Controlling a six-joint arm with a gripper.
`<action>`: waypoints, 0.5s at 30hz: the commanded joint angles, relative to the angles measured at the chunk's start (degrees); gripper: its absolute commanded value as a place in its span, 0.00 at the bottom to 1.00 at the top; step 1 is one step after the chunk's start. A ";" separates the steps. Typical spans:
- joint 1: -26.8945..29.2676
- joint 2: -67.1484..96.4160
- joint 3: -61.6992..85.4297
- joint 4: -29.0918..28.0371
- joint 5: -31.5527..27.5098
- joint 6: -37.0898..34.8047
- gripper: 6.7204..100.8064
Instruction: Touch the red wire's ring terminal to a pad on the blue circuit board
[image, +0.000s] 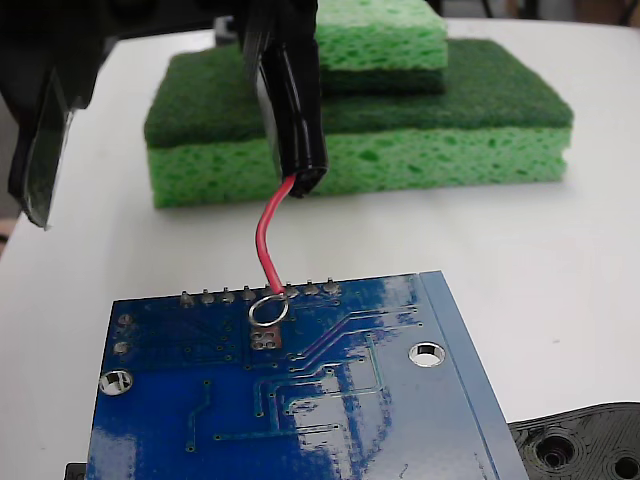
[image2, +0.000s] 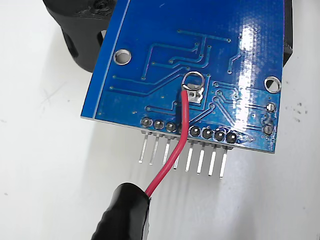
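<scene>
Glossy blue circuit board (image: 330, 400) with paler blue traces and white glare, grey solder joints (image2: 195, 131) in a row, silver-rimmed holes. Red wire (image: 266, 240) running out of a shiny black sleeve (image: 292, 100), silver ring terminal (image: 268, 312) at its tip. At the top of the fixed view, bright green sponges (image: 400, 150) with dark green scouring layers. White table (image: 560, 260). At the lower right, a black plate (image: 585, 445).

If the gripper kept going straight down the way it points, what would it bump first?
Probably the blue circuit board: the ring terminal on the red wire already seems to hover above it, just inside the solder joints. Depth is uncertain.
</scene>
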 joint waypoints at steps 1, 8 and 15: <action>0.00 -0.09 -0.26 -0.35 0.09 -0.09 0.99; 0.18 -0.35 -0.18 -0.35 0.00 -0.18 0.99; 0.26 -0.44 0.26 -0.62 0.00 -0.26 0.99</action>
